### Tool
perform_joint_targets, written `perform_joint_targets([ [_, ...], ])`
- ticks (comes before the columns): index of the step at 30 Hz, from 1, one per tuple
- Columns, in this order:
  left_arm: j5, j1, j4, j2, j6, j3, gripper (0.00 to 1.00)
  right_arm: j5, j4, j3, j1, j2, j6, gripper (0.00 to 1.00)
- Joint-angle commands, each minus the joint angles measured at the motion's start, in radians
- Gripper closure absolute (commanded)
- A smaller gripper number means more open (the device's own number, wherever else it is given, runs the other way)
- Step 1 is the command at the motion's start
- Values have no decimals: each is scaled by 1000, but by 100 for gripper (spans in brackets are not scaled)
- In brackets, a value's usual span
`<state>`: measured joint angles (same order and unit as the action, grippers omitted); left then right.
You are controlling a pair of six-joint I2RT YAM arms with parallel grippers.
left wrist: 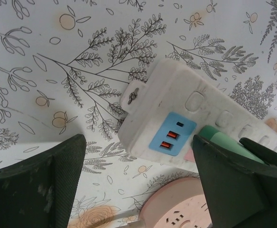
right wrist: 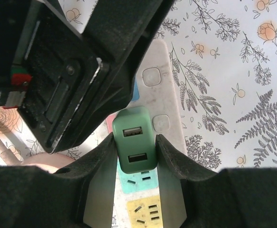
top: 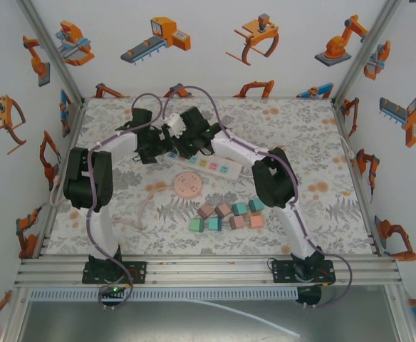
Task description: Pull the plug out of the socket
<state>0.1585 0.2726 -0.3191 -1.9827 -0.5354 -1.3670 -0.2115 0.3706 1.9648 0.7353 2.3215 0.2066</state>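
Right gripper [right wrist: 135,151] clenched on the green plug [right wrist: 134,124]; plug stands seated in the white power strip [right wrist: 169,109], next to its blue USB panel [left wrist: 172,134]. Left gripper [left wrist: 138,159] released, fingers spread wide astride that strip end.

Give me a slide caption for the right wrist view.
Right hand shut on the green plug sitting on the white power strip.

A pink round disc [top: 189,182] lies on the floral-patterned worktop [top: 322,135], just to the near side of the jaws. Farther toward the near edge, well apart from the jaws, small brown, pink, teal and green blocks [top: 226,216] sit in two loose rows.
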Motion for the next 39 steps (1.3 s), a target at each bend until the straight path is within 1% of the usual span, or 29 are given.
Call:
perform_joint_targets([
  [1,6,-1,-108,-62,26,-22,18,-42,-26,-15,4,-13,-2,70],
  [9,5,-1,-139,-86,15,-35,34,-38,-75,-22,3,-54,22,74],
  [15,5,-1,-149,-93,0,-40,37,-90,-158,-63,4,-105,12,76],
  [17,-2,-1,-149,-89,-3,-40,40,-95,-176,-69,4,-115,0,77],
  [23,-23,-1,-150,-83,-10,-35,41,-95,-208,-86,4,-137,0,81],
  [28,-33,-3,-159,-88,-16,-41,39,-103,-228,-102,4,-152,18,85],
  [39,-40,-10,-160,-84,-21,-40,38,-81,-259,-137,4,-203,36,86],
])
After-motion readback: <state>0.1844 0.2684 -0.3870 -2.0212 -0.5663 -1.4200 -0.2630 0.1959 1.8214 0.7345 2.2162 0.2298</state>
